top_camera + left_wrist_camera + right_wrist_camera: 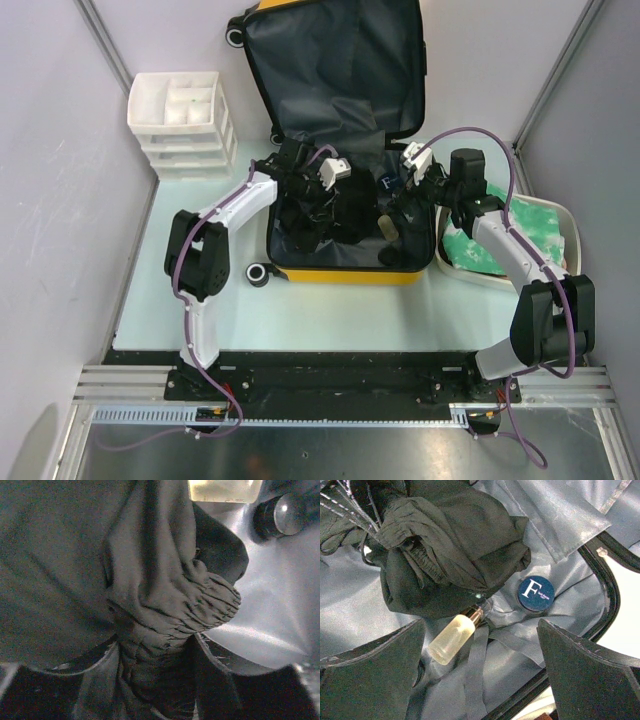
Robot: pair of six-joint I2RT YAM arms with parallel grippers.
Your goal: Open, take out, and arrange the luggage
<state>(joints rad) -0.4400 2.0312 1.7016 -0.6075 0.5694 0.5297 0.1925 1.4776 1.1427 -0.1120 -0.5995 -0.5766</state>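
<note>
The luggage, a yellow suitcase (345, 275), lies open with its dark grey lined lid (335, 65) standing up at the back. A black garment (335, 215) is bunched inside. My left gripper (318, 190) is half open around this garment (165, 615), with the cloth between its fingers (220, 675). My right gripper (405, 195) is open and empty, hovering over the right side of the lining. Below it lie a small pale yellow bottle (452, 639) and a round blue jar marked "F" (535, 593). The garment (450, 545) lies just left of them.
A white drawer unit (182, 122) stands at the back left. A white tub (572, 232) with green packets sits right of the suitcase, under my right arm. A black suitcase wheel (258, 273) juts out at the front left. Grey walls close in on both sides.
</note>
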